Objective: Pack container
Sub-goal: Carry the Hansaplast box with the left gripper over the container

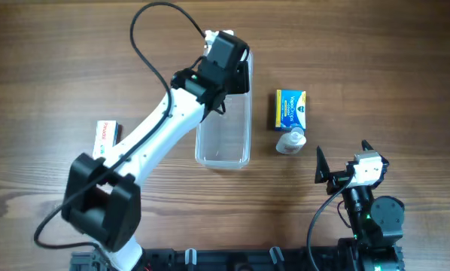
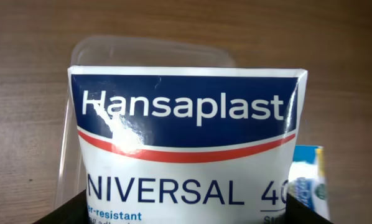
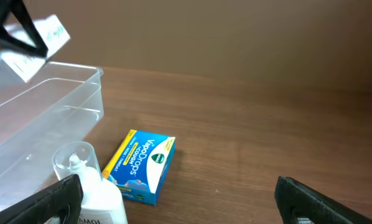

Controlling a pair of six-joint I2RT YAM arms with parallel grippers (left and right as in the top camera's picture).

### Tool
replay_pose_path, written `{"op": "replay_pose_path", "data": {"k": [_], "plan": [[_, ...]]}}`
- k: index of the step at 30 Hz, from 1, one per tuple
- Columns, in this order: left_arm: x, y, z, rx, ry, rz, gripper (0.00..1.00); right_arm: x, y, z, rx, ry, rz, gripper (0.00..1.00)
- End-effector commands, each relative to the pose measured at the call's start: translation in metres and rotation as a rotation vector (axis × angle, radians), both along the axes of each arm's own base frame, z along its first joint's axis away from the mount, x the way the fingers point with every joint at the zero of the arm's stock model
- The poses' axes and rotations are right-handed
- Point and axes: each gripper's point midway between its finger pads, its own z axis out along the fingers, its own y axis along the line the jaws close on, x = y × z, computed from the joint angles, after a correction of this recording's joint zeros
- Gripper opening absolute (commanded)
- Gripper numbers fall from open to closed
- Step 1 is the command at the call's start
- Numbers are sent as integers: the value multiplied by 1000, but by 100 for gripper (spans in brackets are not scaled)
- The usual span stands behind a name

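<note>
The container (image 1: 223, 135) is a clear, long plastic tub in the middle of the table, and nothing shows in its near half. My left gripper (image 1: 226, 59) hangs over its far end, shut on a white and blue Hansaplast box (image 2: 186, 137). That box fills the left wrist view, with the container's rim (image 2: 148, 46) showing behind it. In the right wrist view the box (image 3: 40, 37) hangs above the container (image 3: 49, 118). My right gripper (image 1: 344, 172) stands open near the table's front right, with nothing between its fingers (image 3: 49, 202).
A blue-and-yellow VapoDrops box (image 1: 290, 109) lies right of the container, with a small white bottle (image 1: 290, 141) just in front of it. Both are seen in the right wrist view, the VapoDrops box (image 3: 142, 165) and the bottle (image 3: 96, 193). A white box (image 1: 107, 138) lies far left.
</note>
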Motion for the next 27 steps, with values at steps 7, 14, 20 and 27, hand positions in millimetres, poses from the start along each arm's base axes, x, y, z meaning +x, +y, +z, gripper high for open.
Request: {"op": "replay_pose_path", "data": {"k": [7, 14, 20, 27], "plan": [[11, 8, -42, 77, 32, 70, 66, 0, 2, 1, -2, -5, 13, 100], [18, 6, -67, 79, 49, 92, 66, 0, 2, 1, -2, -5, 13, 100], [23, 5, -77, 94, 46, 89, 69, 0, 2, 1, -2, -5, 13, 100], [25, 9, -87, 128, 42, 102, 78, 0, 2, 1, -2, -5, 13, 100]]}}
